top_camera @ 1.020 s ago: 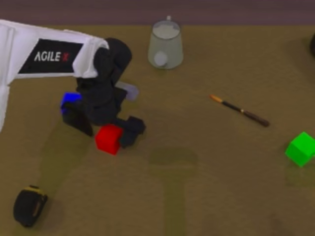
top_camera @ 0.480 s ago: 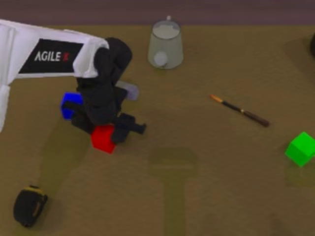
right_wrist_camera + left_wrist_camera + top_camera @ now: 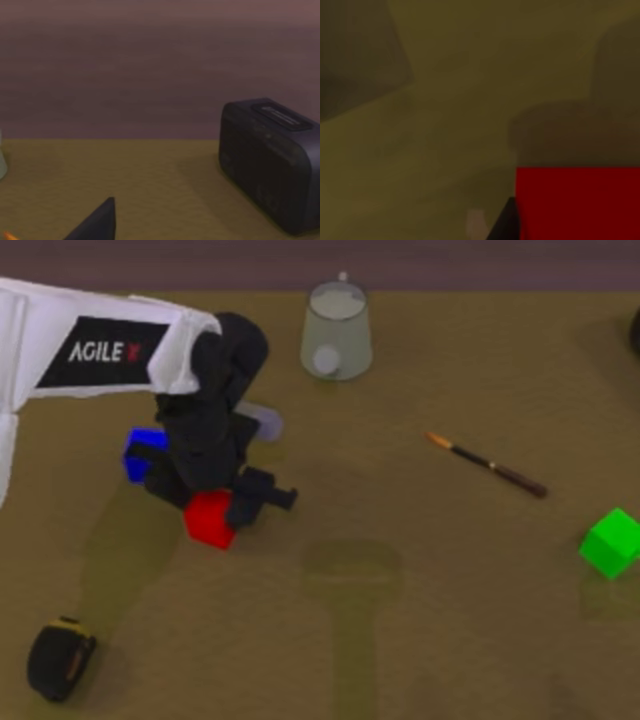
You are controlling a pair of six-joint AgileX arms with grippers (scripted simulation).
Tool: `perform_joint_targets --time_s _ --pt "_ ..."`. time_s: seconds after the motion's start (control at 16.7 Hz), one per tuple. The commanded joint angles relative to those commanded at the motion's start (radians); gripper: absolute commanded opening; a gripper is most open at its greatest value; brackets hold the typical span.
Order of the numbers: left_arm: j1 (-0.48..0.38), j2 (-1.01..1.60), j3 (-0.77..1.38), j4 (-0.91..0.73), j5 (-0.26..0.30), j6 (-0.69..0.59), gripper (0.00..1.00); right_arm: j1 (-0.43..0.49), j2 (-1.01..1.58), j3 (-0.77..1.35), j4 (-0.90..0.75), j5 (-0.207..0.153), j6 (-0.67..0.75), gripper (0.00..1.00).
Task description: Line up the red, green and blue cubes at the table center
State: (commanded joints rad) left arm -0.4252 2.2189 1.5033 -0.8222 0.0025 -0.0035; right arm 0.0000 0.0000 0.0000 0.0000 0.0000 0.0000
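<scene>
The red cube [image 3: 208,520] sits on the table [image 3: 420,620] at the left, and my left gripper [image 3: 216,510] is over it, not yet shut on it. In the left wrist view the red cube [image 3: 577,202] fills the corner, with one dark finger [image 3: 506,224] pressed against its side. Just behind the left arm, the blue cube [image 3: 143,445] is half hidden by the wrist. The green cube [image 3: 611,542] stands alone near the right edge. My right gripper [image 3: 100,225] is parked at the far right, outside the top view.
A glass jar [image 3: 337,330] stands at the back centre by the purplish strip [image 3: 450,265]. A thin brush [image 3: 487,465] lies right of centre. A black tape measure [image 3: 60,658] is at the front left. A dark box [image 3: 270,160] sits near the right gripper.
The left gripper's fingers have nudged the red cube, which shifted slightly to the left. The right arm has not moved.
</scene>
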Motion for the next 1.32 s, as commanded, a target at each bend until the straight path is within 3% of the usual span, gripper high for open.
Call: perform_joint_targets --time_s 0.36,0.78,0.96,1.32 --pt "0.016 -0.081 0.107 -0.197 -0.001 -0.003 0.0 0.0 0.0 0.0 0.0 0.0 0.0 1.0" --pt "0.006 -0.093 0.116 -0.216 -0.002 -0.016 0.0 0.0 0.0 0.0 0.0 0.0 0.0 1.0" --pt "-0.031 -0.11 0.104 -0.223 -0.006 -0.118 0.0 0.0 0.0 0.0 0.0 0.0 0.0 1.0" --pt "-0.14 -0.185 0.035 -0.24 -0.017 -0.493 0.0 0.0 0.0 0.0 0.0 0.0 0.0 1.0"
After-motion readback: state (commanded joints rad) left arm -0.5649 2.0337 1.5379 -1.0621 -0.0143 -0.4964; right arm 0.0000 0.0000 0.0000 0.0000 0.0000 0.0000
